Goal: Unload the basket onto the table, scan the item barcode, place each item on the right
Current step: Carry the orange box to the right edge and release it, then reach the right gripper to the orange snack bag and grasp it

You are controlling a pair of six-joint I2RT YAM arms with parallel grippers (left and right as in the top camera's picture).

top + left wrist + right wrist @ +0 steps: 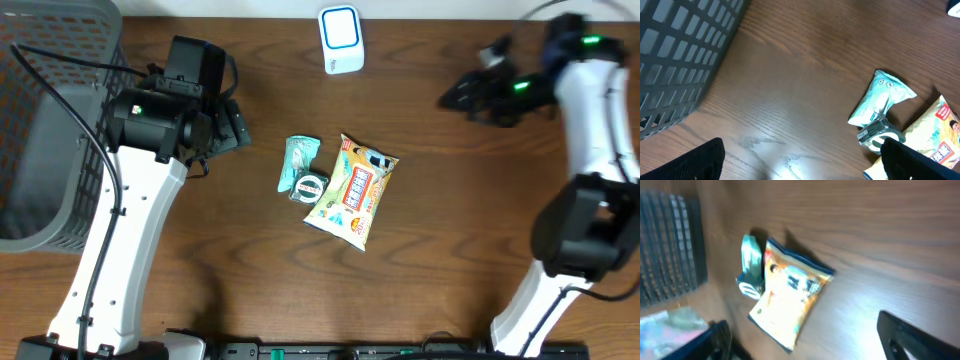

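the picking step is not yet begun. the snack bag (352, 190) lies flat at the centre, just beside a tape roll (311, 186). the left gripper (238, 130) and right gripper (450, 97) are spread wide, empty. next: grasp the bag, carry its barcode to the white device (341, 40), probably the scanner.

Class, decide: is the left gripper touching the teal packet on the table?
Apart. The overhead view shows a strip of bare table between the left gripper and the teal packet; its jaws stand open, holding nothing.
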